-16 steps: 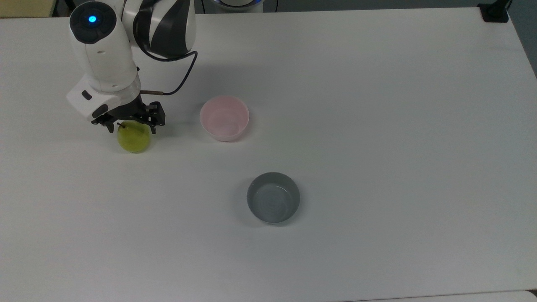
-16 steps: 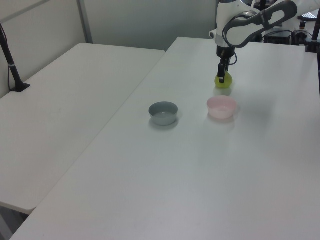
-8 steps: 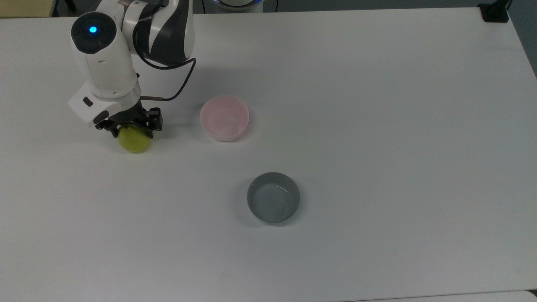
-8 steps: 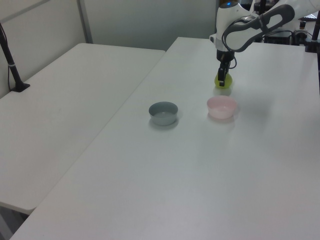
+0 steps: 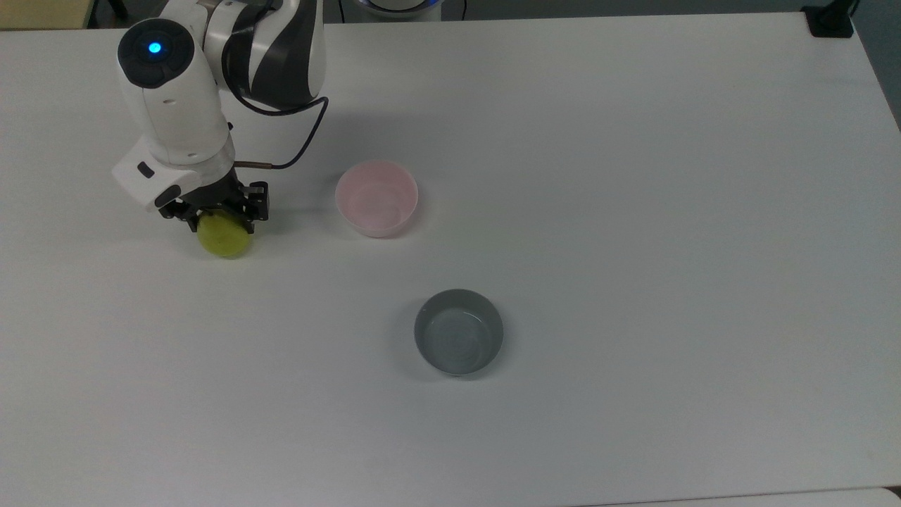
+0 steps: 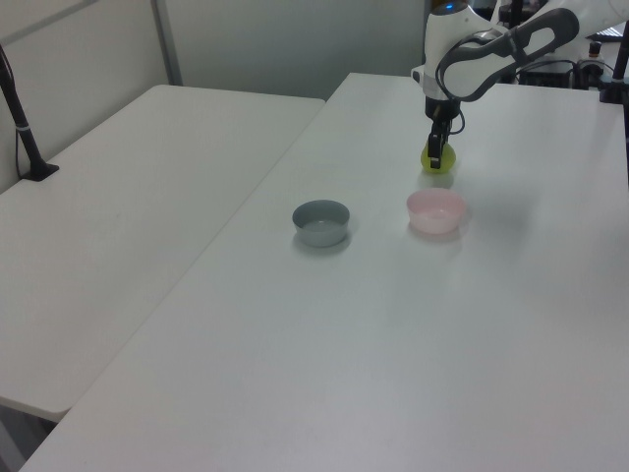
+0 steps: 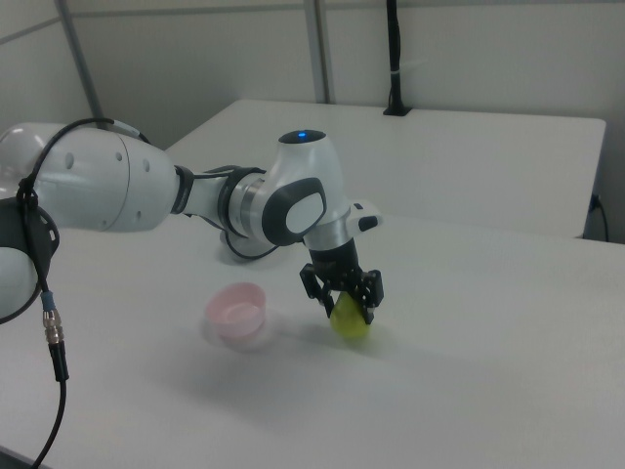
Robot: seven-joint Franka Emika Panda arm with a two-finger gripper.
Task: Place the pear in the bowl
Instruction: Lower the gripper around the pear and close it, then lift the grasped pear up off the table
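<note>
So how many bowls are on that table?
2. A pale pink bowl sits near the table's middle, to the top view's right of the pear under the robot's tool. A grey-blue bowl stands apart, lower in the top view. Nothing seems hidden.

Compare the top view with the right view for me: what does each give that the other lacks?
Top view alone: the whole grey-blue bowl and the flat layout, with the pink bowl off to the top view's right of the pear. Right view alone: a side look at the tool reaching down around the pear, and a second table behind. Both share the arm, pear, pink bowl and white table.
</note>
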